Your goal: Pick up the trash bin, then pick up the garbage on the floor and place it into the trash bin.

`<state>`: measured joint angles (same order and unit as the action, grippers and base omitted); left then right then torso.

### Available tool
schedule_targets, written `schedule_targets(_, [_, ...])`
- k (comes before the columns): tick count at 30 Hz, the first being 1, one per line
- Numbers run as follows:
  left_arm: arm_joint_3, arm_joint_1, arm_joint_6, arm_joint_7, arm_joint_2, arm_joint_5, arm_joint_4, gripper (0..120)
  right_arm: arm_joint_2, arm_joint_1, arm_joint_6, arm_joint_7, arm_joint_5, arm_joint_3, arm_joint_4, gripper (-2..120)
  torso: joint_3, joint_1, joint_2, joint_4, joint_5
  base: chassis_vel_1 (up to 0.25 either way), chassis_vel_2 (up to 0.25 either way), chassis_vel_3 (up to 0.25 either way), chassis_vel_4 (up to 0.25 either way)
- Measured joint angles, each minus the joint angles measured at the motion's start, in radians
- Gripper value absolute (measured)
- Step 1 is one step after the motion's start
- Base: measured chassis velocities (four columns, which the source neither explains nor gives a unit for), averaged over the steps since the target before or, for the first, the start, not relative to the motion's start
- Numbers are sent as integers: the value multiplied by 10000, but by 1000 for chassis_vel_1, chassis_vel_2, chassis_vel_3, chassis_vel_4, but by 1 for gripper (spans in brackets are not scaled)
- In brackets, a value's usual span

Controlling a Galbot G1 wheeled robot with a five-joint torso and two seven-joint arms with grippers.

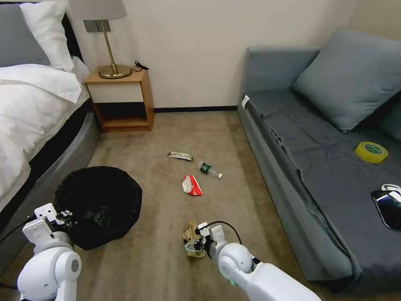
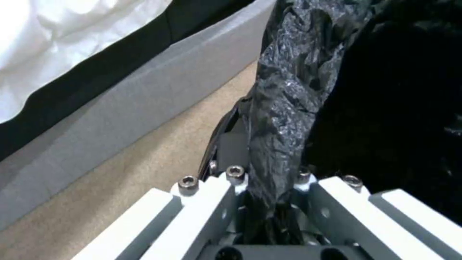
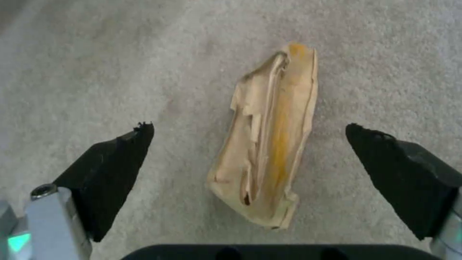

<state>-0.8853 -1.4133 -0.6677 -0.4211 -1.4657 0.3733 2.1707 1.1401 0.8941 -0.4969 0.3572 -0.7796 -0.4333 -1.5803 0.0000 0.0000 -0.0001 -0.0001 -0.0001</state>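
A bed (image 1: 29,104) with white bedding is seen at the far left, with a wooden nightstand (image 1: 123,100) and a brass lamp (image 1: 110,42) beside it against the wall. Low on the left, the left gripper (image 1: 62,215) is closed on the rim of the trash bin (image 1: 100,205), whose black plastic bag (image 2: 284,108) is pinched between the fingers (image 2: 231,144) in the left wrist view. The bin is held up above the beige carpet (image 1: 158,259) just beside the bed frame.

Toward the middle of the floor, three pieces of garbage are scattered close together: a flat silvery wrapper (image 1: 180,156) farthest from the robot, a small clear bottle (image 1: 209,169) with a green label just beside it, and a crushed red-and-white packet (image 1: 191,185) nearer. Closer still, a crumpled brown paper (image 1: 190,238) is lying on the carpet. The right gripper (image 1: 199,241) is lowered over it, and in the right wrist view its black fingers (image 3: 110,169) are spread wide on either side of the paper (image 3: 267,151), not touching it.

At the right, a grey sofa (image 1: 326,167) is seen with a cushion (image 1: 351,75), a yellow tape roll (image 1: 371,152) and a dark phone (image 1: 388,207) on its seat.
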Motion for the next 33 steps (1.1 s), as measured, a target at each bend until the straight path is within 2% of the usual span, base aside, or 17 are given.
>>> schedule_targets(3, [28,17,-52,34,17,-131,7,1,-337,-543,440,368,-724,-789,144,100,1,0,0,1,1,0,0,0,0])
schedule_targets(8, [21,29,-53,96,12,-291,49,1,-532,-1003,680,619,-1296,-1347,256,100,1,0,0,1,0,0,0,0,0])
schedule_targets(11, [10,128,-52,201,-59,-386,161,1,-694,-1682,827,1144,-1968,-2202,479,100,0,0,1,2,1,0,0,0,0])
schedule_targets(18, [47,259,-46,304,-139,-535,239,1,-812,-2178,1032,1344,-2281,-2987,865,100,1,0,1,0,1,0,0,0,0])
schedule_targets(24, [89,310,-31,358,-249,-585,418,1,-728,-2481,1170,1386,-2472,-3420,1376,100,1,0,0,0,1,0,0,0,0])
schedule_targets(33, [113,340,133,484,-516,-849,585,1,6,-2839,1579,1274,-2544,-3992,2336,100,0,0,0,1,0,0,0,0,0])
